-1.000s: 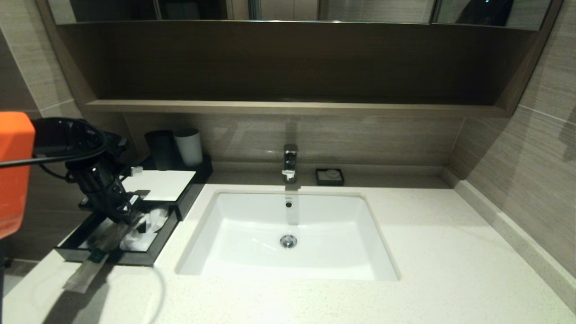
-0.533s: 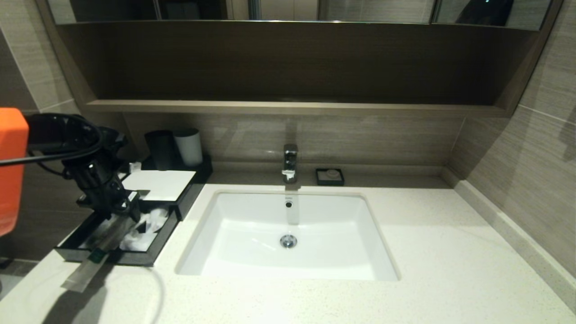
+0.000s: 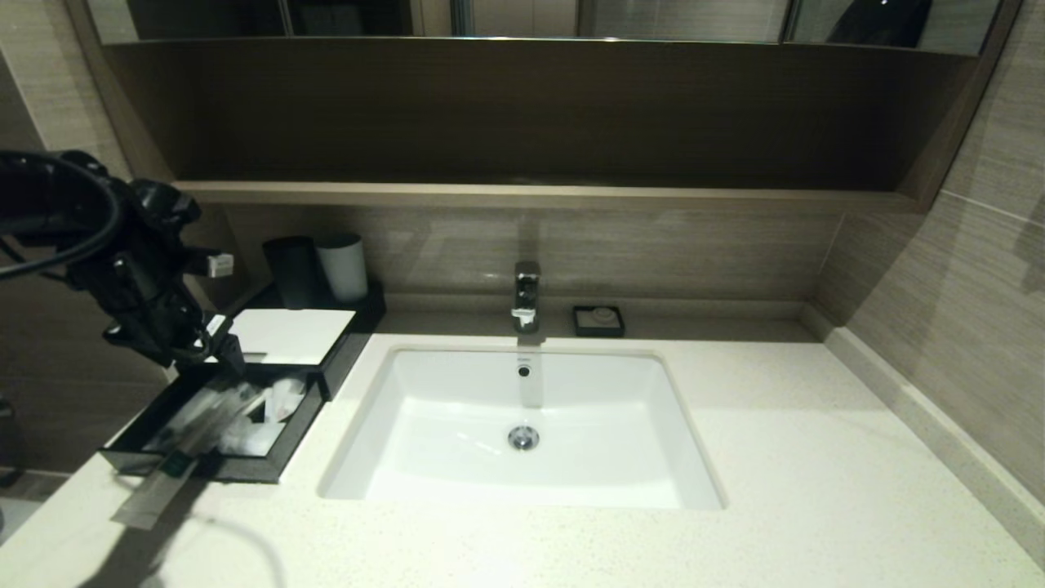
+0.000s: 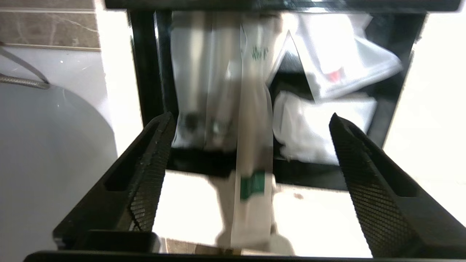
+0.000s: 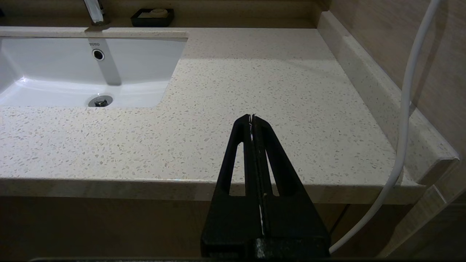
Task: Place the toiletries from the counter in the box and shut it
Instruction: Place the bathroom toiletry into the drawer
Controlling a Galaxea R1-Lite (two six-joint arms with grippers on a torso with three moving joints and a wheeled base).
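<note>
The black box (image 3: pixel 339 347) with a white top panel stands at the counter's (image 3: pixel 759 490) left end, its drawer (image 3: pixel 287 445) pulled out. Two wrapped toiletries (image 4: pixel 196 72) lie lengthwise inside the drawer. A third one, the stick with the green band (image 4: pixel 253 153), rests slanted over the drawer's front wall, its banded end sticking out onto the counter (image 3: pixel 159 490). My left gripper (image 3: pixel 222 343) hovers above the drawer's back part, open, with nothing between its fingers (image 4: pixel 154 156). My right gripper (image 5: pixel 252 117) is shut and empty above the counter's front right edge.
White packets (image 4: pixel 320 127) fill the drawer's other side. A black cup (image 3: pixel 292 269) and a white cup (image 3: pixel 343 265) stand on the box's back. The white sink (image 3: pixel 457 457), faucet (image 3: pixel 526 294) and soap dish (image 3: pixel 598 320) lie to the right.
My left gripper has opened and let go of the green-banded stick, then risen up, still over the drawer. The stick stays draped over the drawer's front.
</note>
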